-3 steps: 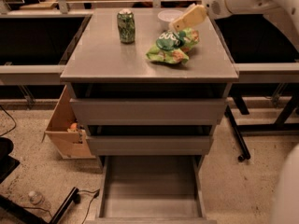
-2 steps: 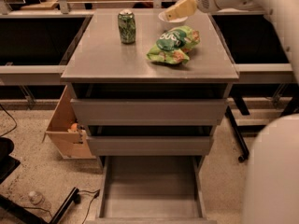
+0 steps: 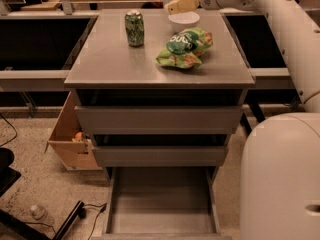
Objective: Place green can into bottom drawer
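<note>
Pincer (image 3: 177,5), cream-coloured and stuck on the end of your big white arm (image 3: 270,14), hangs over the back of the flat grey worktop (image 3: 115,59). It is just above the far rim of the small round white bowl (image 3: 184,20). You cannot tell how wide it is, and you cannot tell if it touches the bowl. It holds nothing that you can see.

A second ago the pincer was lower and more to the right, near the crinkly green-and-orange snack bag (image 3: 184,49). It has gone up, back and a bit left since then. The can and the bag have stayed put.

The small round green can (image 3: 134,28), with white spots and a silver top, stands upright at the back left of the worktop, well apart from the pincer. The bottom drawer (image 3: 162,199), a wide shallow grey box, is pulled out near the ground, and its flat grey floor shows. The two grey drawers (image 3: 160,120) above it are pushed in. You cannot see what is in the white bowl. The brown cardboard box (image 3: 65,134), on the left of the view, has something small and orange in it.
</note>
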Controlling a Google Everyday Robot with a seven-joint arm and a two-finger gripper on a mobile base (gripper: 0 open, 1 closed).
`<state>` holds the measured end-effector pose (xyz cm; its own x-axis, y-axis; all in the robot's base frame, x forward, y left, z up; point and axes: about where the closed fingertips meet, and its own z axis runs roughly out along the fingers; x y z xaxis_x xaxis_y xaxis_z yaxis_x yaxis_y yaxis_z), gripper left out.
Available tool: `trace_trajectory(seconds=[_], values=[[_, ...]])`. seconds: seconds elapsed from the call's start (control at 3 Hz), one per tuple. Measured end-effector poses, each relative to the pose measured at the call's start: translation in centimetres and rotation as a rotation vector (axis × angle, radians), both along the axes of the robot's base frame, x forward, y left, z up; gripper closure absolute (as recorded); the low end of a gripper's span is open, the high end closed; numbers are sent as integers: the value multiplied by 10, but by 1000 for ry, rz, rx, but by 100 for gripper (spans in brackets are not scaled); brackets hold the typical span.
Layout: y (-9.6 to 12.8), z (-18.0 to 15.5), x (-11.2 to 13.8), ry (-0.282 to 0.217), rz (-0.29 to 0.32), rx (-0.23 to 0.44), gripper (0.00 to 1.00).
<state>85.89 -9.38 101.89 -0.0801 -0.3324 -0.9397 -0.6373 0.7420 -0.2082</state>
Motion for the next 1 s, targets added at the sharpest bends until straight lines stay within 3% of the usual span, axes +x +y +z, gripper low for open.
trace_trajectory(seconds=[0.33,0.67,1.0], values=[[24,-13,15,-19,43,24,0],[65,-43,38,-9,107,64,0],[84,-58,51,10,122,84,0]])
